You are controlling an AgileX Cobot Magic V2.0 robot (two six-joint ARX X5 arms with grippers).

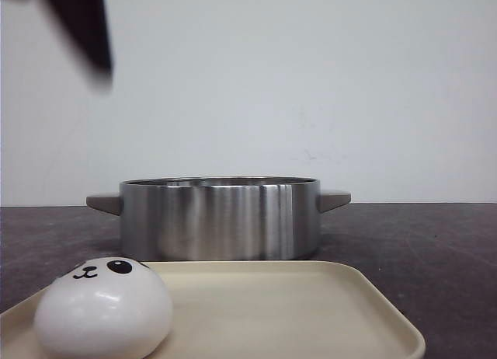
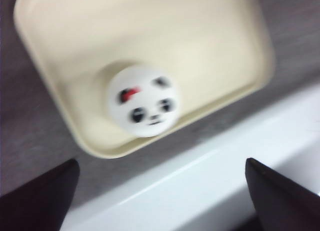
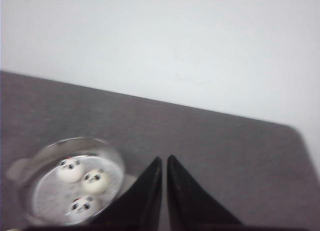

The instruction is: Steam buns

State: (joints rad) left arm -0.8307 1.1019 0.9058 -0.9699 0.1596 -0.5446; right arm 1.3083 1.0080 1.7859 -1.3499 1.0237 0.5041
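Note:
One white panda-faced bun lies on the left side of the cream tray. The left wrist view shows the same bun on the tray from above. My left gripper hangs well above it, open, with nothing between its fingers. The picture is blurred. Three more buns sit inside the steel pot, which stands behind the tray. My right gripper is shut on nothing, high above the table, beside the pot.
A dark blurred piece of my left arm shows at the top left of the front view. A white ledge runs along the table's near edge by the tray. Dark tabletop stretches to the right of the pot.

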